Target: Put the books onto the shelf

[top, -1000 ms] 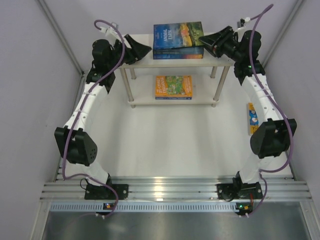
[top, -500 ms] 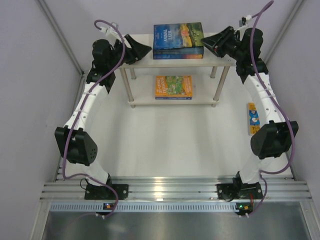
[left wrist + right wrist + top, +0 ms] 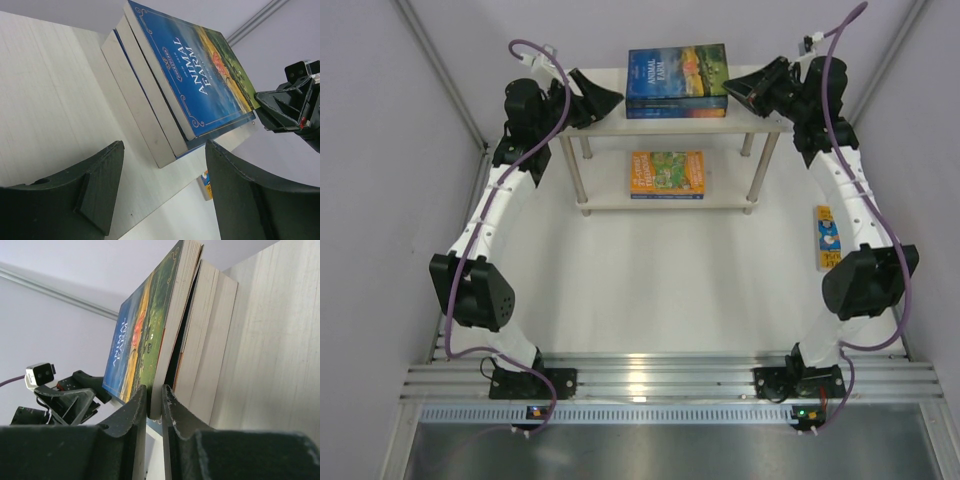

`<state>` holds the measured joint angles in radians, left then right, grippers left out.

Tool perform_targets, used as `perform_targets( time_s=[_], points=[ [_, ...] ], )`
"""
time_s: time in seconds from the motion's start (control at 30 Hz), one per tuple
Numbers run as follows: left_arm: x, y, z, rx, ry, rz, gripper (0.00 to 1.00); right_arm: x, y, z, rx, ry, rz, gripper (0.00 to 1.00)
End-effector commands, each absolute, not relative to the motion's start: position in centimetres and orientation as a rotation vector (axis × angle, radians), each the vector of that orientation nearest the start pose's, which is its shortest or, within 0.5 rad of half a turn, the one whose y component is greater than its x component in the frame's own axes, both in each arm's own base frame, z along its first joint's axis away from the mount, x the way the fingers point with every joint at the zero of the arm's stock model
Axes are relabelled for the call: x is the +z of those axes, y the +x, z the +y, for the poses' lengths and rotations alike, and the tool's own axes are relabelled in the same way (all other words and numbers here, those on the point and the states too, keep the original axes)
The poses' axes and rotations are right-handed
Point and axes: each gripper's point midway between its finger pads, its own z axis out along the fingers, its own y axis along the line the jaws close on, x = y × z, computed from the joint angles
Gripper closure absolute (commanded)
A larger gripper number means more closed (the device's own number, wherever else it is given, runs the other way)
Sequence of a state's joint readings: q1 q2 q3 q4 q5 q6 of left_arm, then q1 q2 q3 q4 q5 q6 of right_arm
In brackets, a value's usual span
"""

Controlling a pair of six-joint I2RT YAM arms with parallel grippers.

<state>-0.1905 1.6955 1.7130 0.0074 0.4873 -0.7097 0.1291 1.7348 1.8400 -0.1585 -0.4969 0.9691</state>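
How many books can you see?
5 books: three stacked on the shelf's top board, one on its lower board, one on the table beside the right arm. More may hide under the lower one.

The blue cover of the top book [image 3: 200,85] reads "ANIMAL FARM" in white capitals.

We see our right tool [image 3: 154,395] with its two dark fingers [image 3: 131,415] standing almost together, pinching the near corner of the top book [image 3: 142,335], a paperback whose blue and sunset cover reads Animal Farm. Its page edge sits between the pads. Under it lie two more books [image 3: 212,335], page edges toward us, with a dark gap between them and the top one at this corner. The stack rests on the shelf [image 3: 280,340], a pale cream board. Beyond the stack, the left tool [image 3: 70,402] hangs against the lilac wall [image 3: 50,320].
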Motion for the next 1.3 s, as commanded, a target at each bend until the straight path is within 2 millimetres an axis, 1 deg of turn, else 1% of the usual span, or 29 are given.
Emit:
perform_targets(
  time_s=[0.0,0.17,0.3,0.33,0.37,0.4,0.47,0.5,0.53,0.57,0.6,0.63,0.67,0.7,0.77,0.8,0.9,1.07,1.27],
  points=[
    [43.7,48.2,-20.1,-1.084,0.024,1.583,0.29,47.6,46.2,18.1,1.228,0.224,1.62,0.9],
    [43.6,48.0,-20.2,-1.09,0.025,1.586,0.29,47.8,45.6,18.2,1.238,0.224,1.616,0.9],
    [43.7,48.0,-20.2,-1.094,0.022,1.587,0.29,47.4,45.4,18.5,1.249,0.229,1.626,0.94],
    [43.6,48.0,-20.2,-1.094,0.021,1.588,0.29,47.4,45.2,18.8,1.255,0.222,1.627,0.94],
    [43.7,48.0,-20.2,-1.094,0.022,1.587,0.29,47.5,45.1,18.7,1.254,0.225,1.624,0.94],
    [43.5,48.0,-20.2,-1.094,0.023,1.59,0.29,47.1,45.1,18.9,1.251,0.231,1.63,0.93],
    [43.5,47.9,-20.2,-1.093,0.021,1.591,0.29,47.2,44.9,18.9,1.252,0.245,1.622,0.92],
    [43.3,48.0,-20.2,-1.093,0.02,1.594,0.29,46.7,45.1,18.8,1.245,0.268,1.627,0.91],
    [43.4,47.9,-20.2,-1.096,0.02,1.592,0.29,46.9,44.9,18.9,1.25,0.275,1.619,0.92],
    [43.2,47.9,-20.2,-1.097,0.018,1.593,0.29,46.5,45.1,18.8,1.24,0.299,1.622,0.94],
    [43.3,47.9,-20.2,-1.101,0.019,1.59,0.29,46.3,45.3,18.9,1.238,0.313,1.625,0.98],
    [43.4,47.9,-20.2,-1.101,0.019,1.588,0.29,46.1,45.3,18.9,1.239,0.327,1.626,1.0],
    [43.1,48.0,-20.2,-1.102,0.016,1.593,0.29,46.1,45.3,18.8,1.24,0.341,1.623,1.0],
    [43.2,47.9,-20.3,-1.102,0.019,1.593,0.29,45.5,45.5,18.5,1.227,0.37,1.625,1.0],
    [43.2,47.9,-20.3,-1.103,0.021,1.592,0.29,45.9,45.3,18.3,1.229,0.388,1.6,1.0],
    [43.1,48.0,-20.3,-1.1,0.022,1.594,0.29,45.4,45.6,17.9,1.216,0.412,1.597,1.0],
    [42.9,48.0,-20.3,-1.097,0.021,1.598,0.29,45.8,45.7,17.7,1.212,0.427,1.58,1.0],
    [42.7,48.1,-20.3,-1.095,0.025,1.605,0.29,46.2,46.3,17.8,1.207,0.42,1.574,1.0],
    [42.7,48.1,-20.2,-1.086,0.031,1.605,0.29,46.0,46.7,17.9,1.207,0.422,1.589,1.0]
  ],
)
